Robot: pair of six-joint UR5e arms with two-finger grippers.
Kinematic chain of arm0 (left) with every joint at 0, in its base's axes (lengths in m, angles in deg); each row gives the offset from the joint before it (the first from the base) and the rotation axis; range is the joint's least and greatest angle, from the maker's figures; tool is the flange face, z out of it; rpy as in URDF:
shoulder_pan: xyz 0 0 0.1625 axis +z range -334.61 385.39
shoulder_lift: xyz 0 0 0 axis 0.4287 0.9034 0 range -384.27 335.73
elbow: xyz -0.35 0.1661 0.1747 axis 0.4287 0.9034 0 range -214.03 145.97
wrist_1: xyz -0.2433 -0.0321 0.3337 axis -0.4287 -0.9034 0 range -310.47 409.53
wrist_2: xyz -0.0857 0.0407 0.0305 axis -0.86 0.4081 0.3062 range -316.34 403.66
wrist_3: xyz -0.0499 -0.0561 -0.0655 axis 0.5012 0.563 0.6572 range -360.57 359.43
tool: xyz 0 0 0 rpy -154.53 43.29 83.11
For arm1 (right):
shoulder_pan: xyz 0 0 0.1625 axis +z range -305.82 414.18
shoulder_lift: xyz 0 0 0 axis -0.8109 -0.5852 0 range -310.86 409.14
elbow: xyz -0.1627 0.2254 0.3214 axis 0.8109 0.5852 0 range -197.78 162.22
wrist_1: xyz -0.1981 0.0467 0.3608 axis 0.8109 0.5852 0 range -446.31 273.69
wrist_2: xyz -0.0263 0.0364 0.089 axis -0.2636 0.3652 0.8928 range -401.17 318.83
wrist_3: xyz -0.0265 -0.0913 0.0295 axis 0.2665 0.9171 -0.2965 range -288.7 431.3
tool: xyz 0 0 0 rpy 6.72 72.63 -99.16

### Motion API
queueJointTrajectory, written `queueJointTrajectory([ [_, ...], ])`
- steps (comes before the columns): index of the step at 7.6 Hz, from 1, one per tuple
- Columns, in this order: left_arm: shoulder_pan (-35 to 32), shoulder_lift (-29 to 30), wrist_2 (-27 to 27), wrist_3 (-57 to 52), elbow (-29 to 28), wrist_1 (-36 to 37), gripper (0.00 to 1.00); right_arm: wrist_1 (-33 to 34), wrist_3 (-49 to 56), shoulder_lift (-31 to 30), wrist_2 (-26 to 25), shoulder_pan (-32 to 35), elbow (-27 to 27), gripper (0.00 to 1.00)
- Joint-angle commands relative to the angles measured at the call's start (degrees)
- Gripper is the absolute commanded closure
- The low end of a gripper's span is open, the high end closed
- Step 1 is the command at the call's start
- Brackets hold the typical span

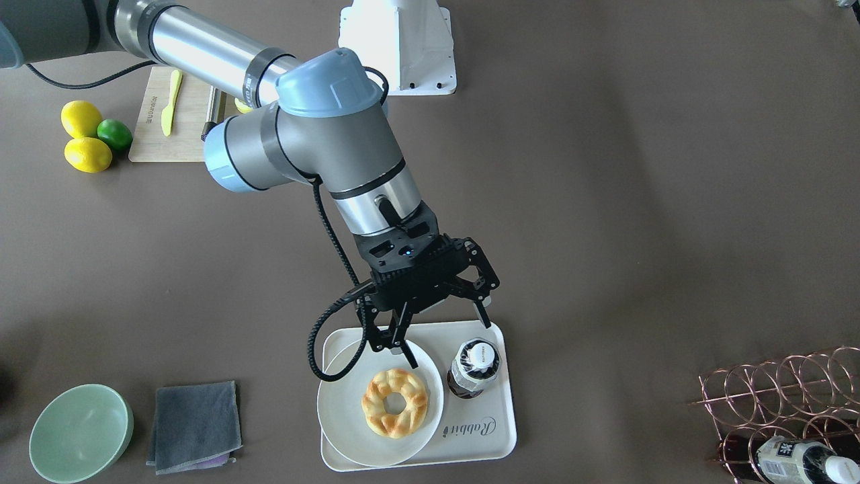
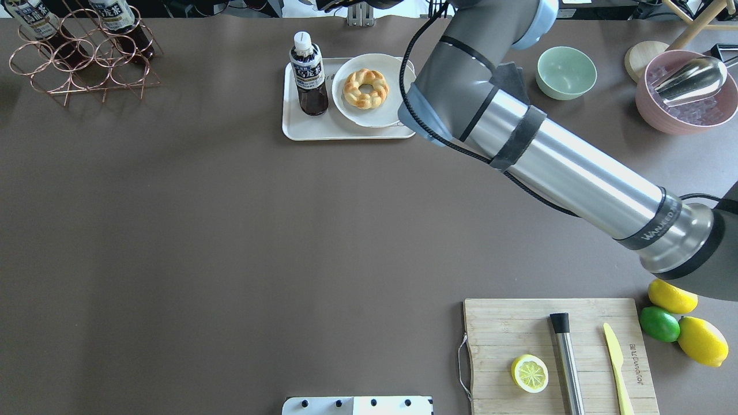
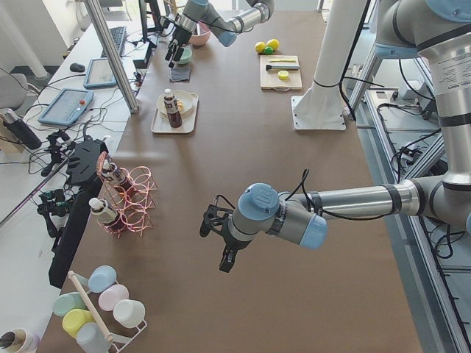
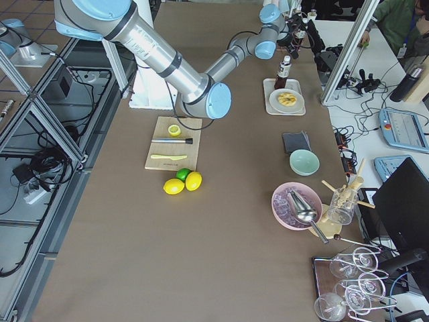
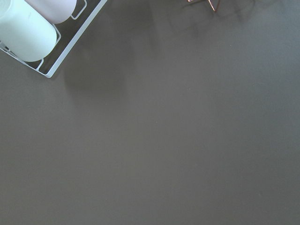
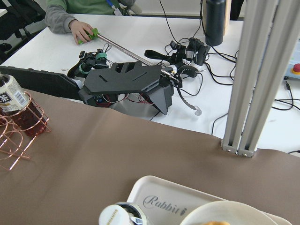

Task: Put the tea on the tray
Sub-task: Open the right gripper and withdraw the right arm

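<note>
Plate [image 1: 344,403] with ring pastry [image 1: 395,402] on tray [image 1: 500,431] left side. Right gripper [image 1: 445,338] hovers over tray, fingers spread wide, holding nothing. Tea bottle [image 1: 474,368] upright on tray, just beside plate. Left gripper [image 3: 217,243] well apart; fingers spread wide too.

Both the left arm [image 3: 353,200] and right arm [image 1: 336,148] have brushed silver tubes, grey joint housings and pale blue round caps. A ribbed black cable [image 1: 330,228] runs to the right arm's black angular two-finger gripper [image 1: 447,339]. White bolted pedestal [image 1: 396,40].
</note>
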Motion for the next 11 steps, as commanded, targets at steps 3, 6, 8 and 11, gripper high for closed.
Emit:
queueJointTrajectory([
  [3, -0.05, -0.04, -2.83, 0.04, -0.03, 0.1, 0.0, 28.8, 3.34, -32.52, 16.02, 15.73, -32.92, 0.0],
  [6, -0.05, -0.13, -2.74, 0.04, -0.47, 0.1, 0.0, 28.47, 30.69, -56.87, 17.19, 25.75, -35.95, 0.0],
  [8, -0.05, -1.7, -2.39, -0.13, -0.21, -0.34, 0.0, 28.82, 48.32, -64.03, 17.19, 33.23, -30.96, 0.0],
  [11, 0.3, -2.42, -2.47, -0.04, -0.82, 0.1, 0.0, 28.83, 49.1, -67.22, 26.9, 39.48, -25.07, 0.0],
])
